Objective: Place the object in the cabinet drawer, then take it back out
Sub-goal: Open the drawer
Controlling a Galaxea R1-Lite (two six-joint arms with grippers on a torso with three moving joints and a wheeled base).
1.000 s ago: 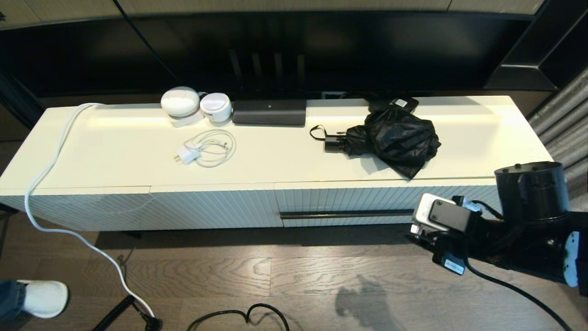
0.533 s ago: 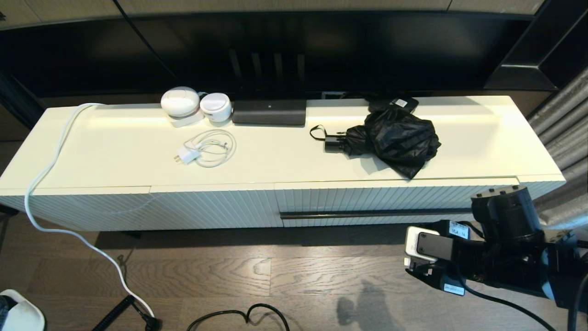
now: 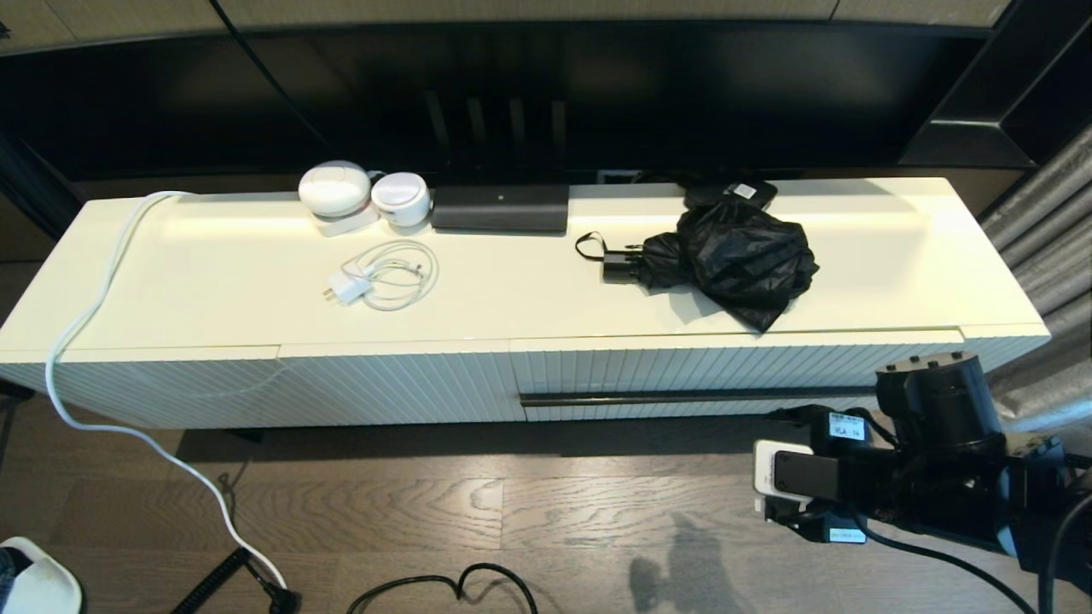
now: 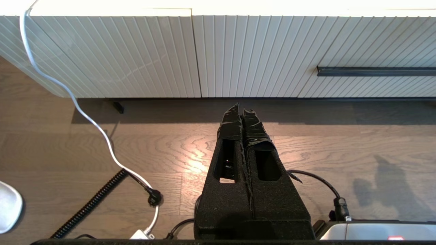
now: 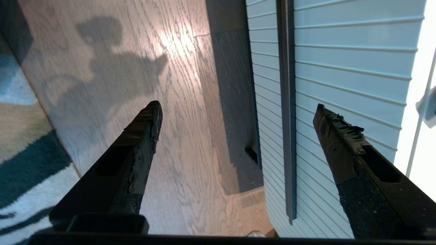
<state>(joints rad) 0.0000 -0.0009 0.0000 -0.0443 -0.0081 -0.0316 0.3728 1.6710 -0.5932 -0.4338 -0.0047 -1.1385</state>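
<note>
The black folding umbrella [image 3: 734,256] lies on top of the cream cabinet, right of centre, its short handle and wrist loop [image 3: 597,247] pointing left. Below it, the ribbed cabinet drawer [image 3: 682,368] is shut, and its black bar handle [image 3: 682,397] runs along the front. My right arm [image 3: 930,477] hangs low over the floor in front of the drawer's right end. In the right wrist view, my right gripper [image 5: 238,107] is open and empty, with the bar handle [image 5: 287,102] showing between its fingers, some way off. My left gripper [image 4: 242,110] is shut and empty above the floor, facing the cabinet front.
On the cabinet top are two white round devices [image 3: 334,189], a coiled white charger [image 3: 384,277], a long black box [image 3: 500,207] and a small labelled black box [image 3: 740,191]. A white cord [image 3: 85,324] hangs off the left end. Black cables [image 3: 444,587] lie on the wooden floor.
My right arm has dropped lower and drawn back from the drawer front towards the floor. A shoe at the lower left has slid almost out of view.
</note>
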